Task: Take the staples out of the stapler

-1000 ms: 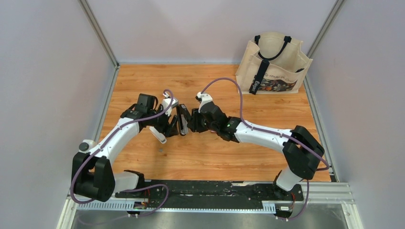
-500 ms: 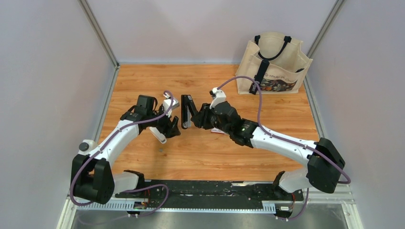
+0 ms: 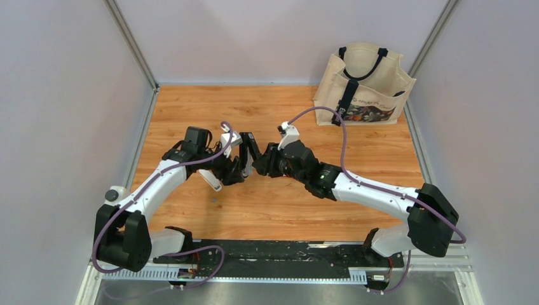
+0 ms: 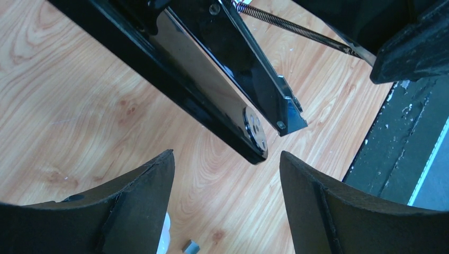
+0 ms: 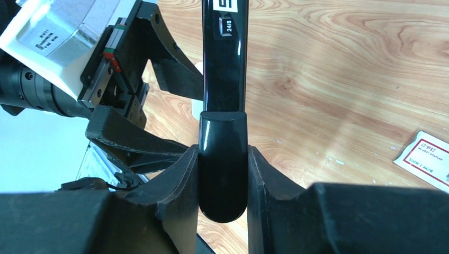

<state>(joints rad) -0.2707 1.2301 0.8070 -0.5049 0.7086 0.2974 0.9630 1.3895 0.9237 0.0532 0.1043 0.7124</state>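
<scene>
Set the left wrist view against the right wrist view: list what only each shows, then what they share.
Only the left wrist: a stretched spring on the stapler, and a small grey strip, likely staples, lying on the wooden table. Only the right wrist: the right gripper shut on the stapler's glossy end, the 24/8 label and a pink-and-white box. Both: the black stapler, the wooden table and the open left gripper.

A lab test cell: grey panel walls (image 3: pixel 63 95), aluminium rails (image 3: pixel 132 41), wooden tabletop (image 3: pixel 279 210).
</scene>
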